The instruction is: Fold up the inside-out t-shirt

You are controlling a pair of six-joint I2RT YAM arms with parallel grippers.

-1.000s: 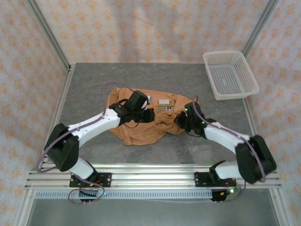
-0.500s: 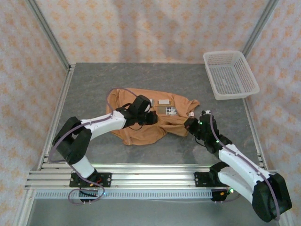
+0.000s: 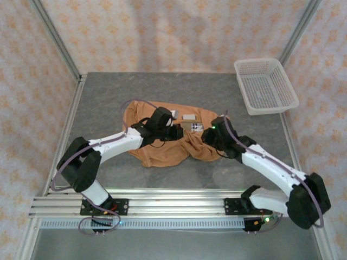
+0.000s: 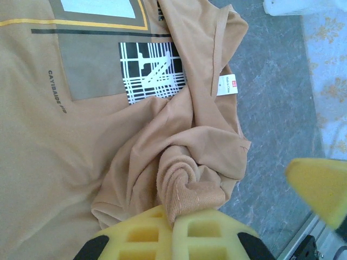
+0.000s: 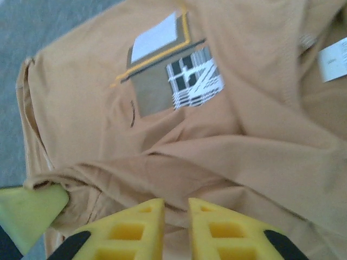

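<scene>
Gathering and straightening is the step in hand; no fold is laid yet. The inside-out t-shirt (image 3: 162, 154) lies rumpled at the middle of the tabletop (image 3: 108, 97), a caramel heap with its printed patch (image 3: 190, 122) turned up toward 12 o'clock and its lower part bunched toward 6 o'clock. A white mesh basket (image 3: 265, 86) stands well apart at the 2 o'clock corner.

The left tool (image 3: 174, 131) sits over the middle of the garment. In the left wrist view the left tool (image 4: 173, 216) is shut tight on a rolled twist of cloth, with wrinkles fanning away from the pinch toward the checked print (image 4: 152, 73) and a small white care tag (image 4: 230, 86) at 2 o'clock.

The right tool (image 3: 207, 138) is at the shirt's 3 o'clock edge. In the right wrist view the right tool (image 5: 176, 208) has its pads only narrowly parted, hanging just above a ridge of fabric, and I see no cloth caught between them.

By my judgement the next move calls for the right tool to take a definite edge, a hem or a sleeve, opposite the left tool's pinch. Both would then draw apart to spread the shirt flat. The twist in the left grip looks several layers thick, so lifting it could drag the whole heap.
</scene>
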